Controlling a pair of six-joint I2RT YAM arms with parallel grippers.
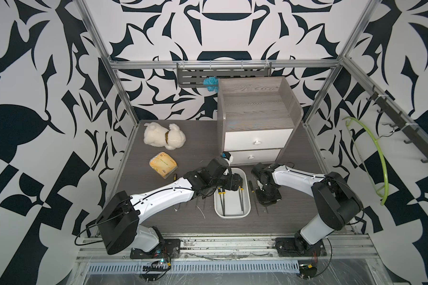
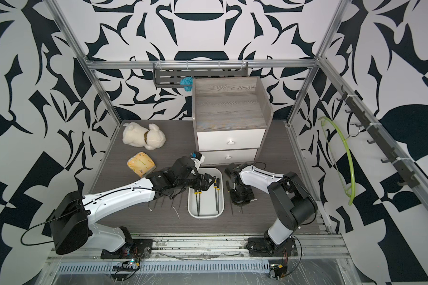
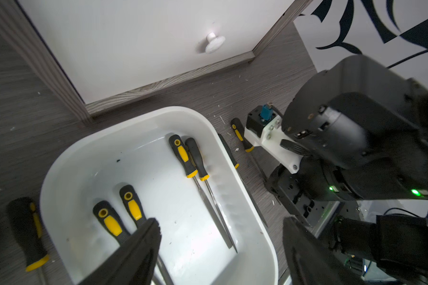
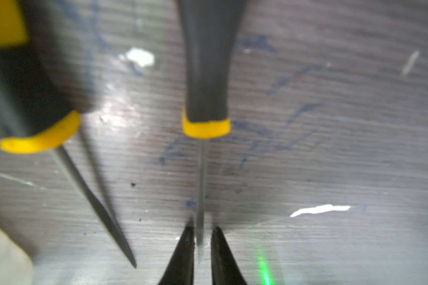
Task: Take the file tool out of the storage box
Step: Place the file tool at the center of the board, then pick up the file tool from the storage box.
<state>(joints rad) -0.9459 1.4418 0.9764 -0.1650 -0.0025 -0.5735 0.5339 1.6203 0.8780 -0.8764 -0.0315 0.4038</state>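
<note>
Black-and-yellow handles mark the file tools (image 3: 132, 208) inside the storage box (image 1: 232, 206). One pair lies near its 9 o'clock wall and a second pair (image 3: 183, 155) near its 3 o'clock wall (clock laid over the top views, 12 at the cabinet (image 1: 257, 111), 6 at the arm bases). All four lie flat on the white floor, long axes along the box's own length, handles toward 12 and blade tips toward 6. The box sits on the bench (image 1: 183, 148) just in front of the cabinet.

The left gripper (image 3: 220, 222) hangs over the box's 12 o'clock half, reaching in from 8 o'clock, jaws wide apart and empty. Its opening runs 9 to 3, across the files' long axes, and the pick turns on that crossing. One finger (image 3: 143, 246) overlaps the 9 o'clock pair where handle meets blade, while the second pair's blades lie in the gap. A straight descent looks enough, though the files in each pair lie close together, so closing on one alone may be awkward.

The right gripper (image 4: 203, 225) is outside the box at 3 o'clock, low over the bench. Its jaws are narrowly parted astride the blade of a loose file (image 4: 205, 74), with a sliver of bench showing beside the blade, so it is not clamped. A neighbouring file (image 4: 35, 98) lies alongside. The left arm is plainly the nearer to the box.
</note>
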